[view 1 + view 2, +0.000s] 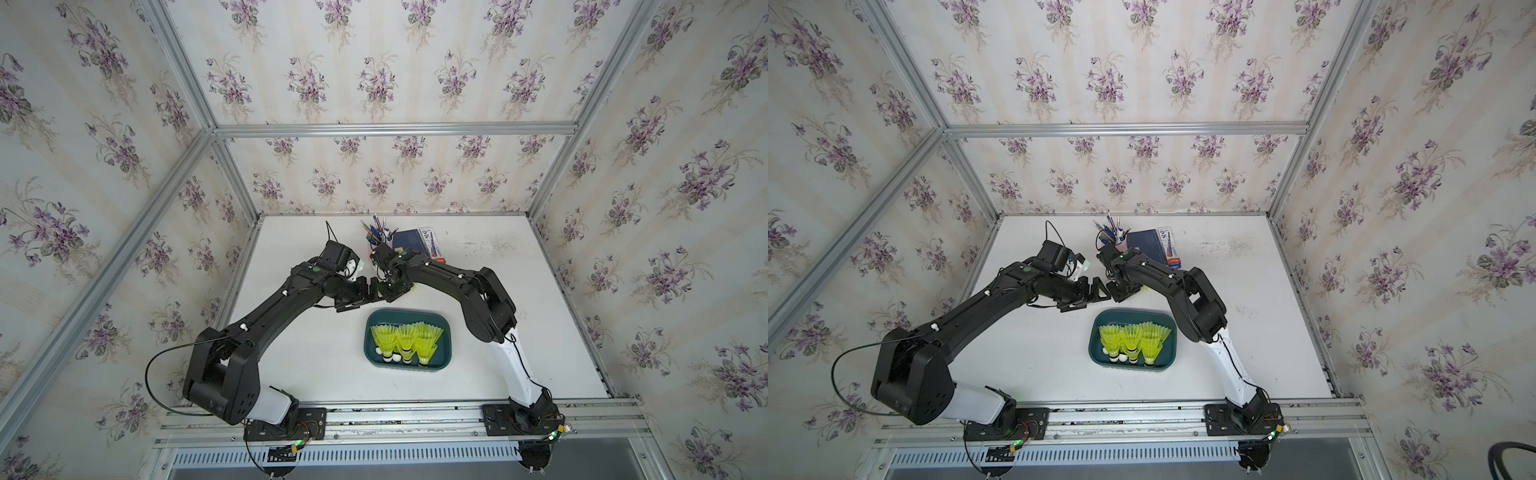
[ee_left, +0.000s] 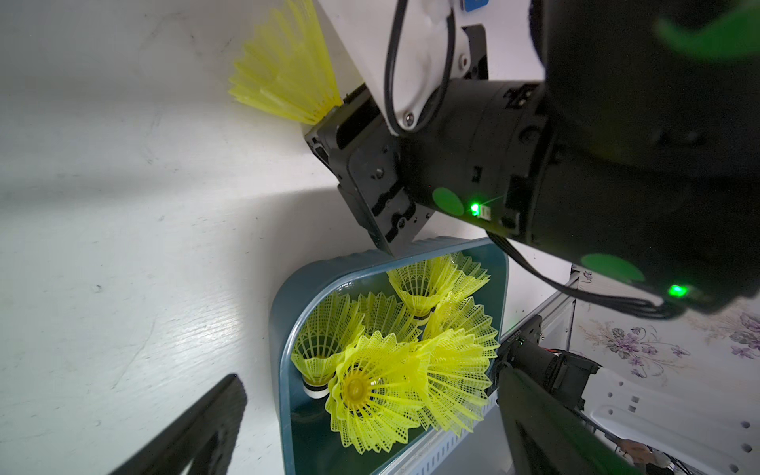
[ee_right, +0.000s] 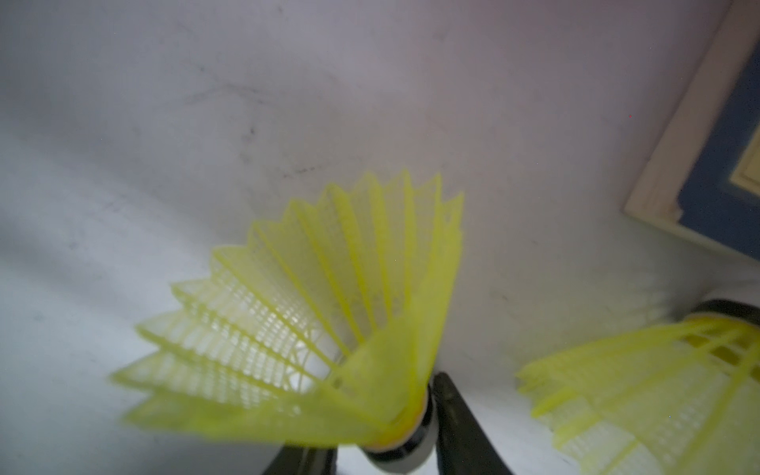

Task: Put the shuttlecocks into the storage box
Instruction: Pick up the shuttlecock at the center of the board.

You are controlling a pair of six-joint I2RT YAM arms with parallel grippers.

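Observation:
The storage box (image 1: pixel 446 322) (image 1: pixel 1173 325) (image 2: pixel 279 312) is a dark teal tray near the table's middle. Several neon yellow shuttlecocks (image 1: pixel 405 338) (image 1: pixel 1131 338) (image 2: pixel 378 386) lie in it. Just behind the box, my right gripper (image 1: pixel 392 291) (image 1: pixel 1121 291) (image 3: pixel 390 432) is closing on the white base of a shuttlecock (image 3: pixel 312 312) (image 2: pixel 283 70), whose skirt fans out ahead of the fingers. Another shuttlecock (image 3: pixel 658 390) lies on the table close beside it. My left gripper (image 1: pixel 365 297) (image 1: pixel 1096 297) (image 2: pixel 370 376) hangs open and empty next to the right one, facing the box.
A cup of pens (image 1: pixel 380 237) stands at the back, with a blue book (image 1: pixel 409 241) (image 3: pixel 732 164) and a printed packet (image 1: pixel 430 241) beside it, just behind the right wrist. Aluminium frame posts and wallpapered walls close in the table's sides.

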